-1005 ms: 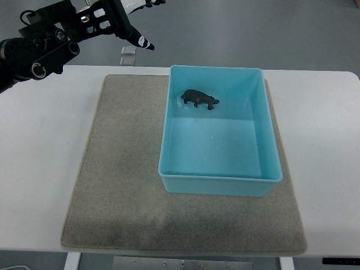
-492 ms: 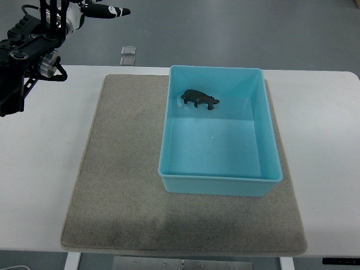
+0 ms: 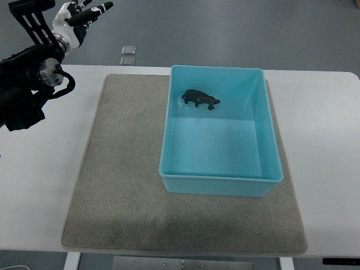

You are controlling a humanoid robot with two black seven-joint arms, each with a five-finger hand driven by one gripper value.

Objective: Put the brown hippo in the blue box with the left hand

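Where it stands upright | brown hippo (image 3: pixel 200 99) | inside blue box (image 3: pixel 220 184)

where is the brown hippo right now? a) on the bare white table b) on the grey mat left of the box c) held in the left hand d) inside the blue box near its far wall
d: the brown hippo lies on the floor of the blue box near its far wall, while the left hand is up at the top left, holding nothing.

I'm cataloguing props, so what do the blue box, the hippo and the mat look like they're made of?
Blue box: likely smooth, slightly glossy moulded plastic, with a faint sheen on its floor. Brown hippo: probably matte hard plastic or rubber, too small to tell. Mat: grey felt-like fabric, with a fuzzy, dull surface.
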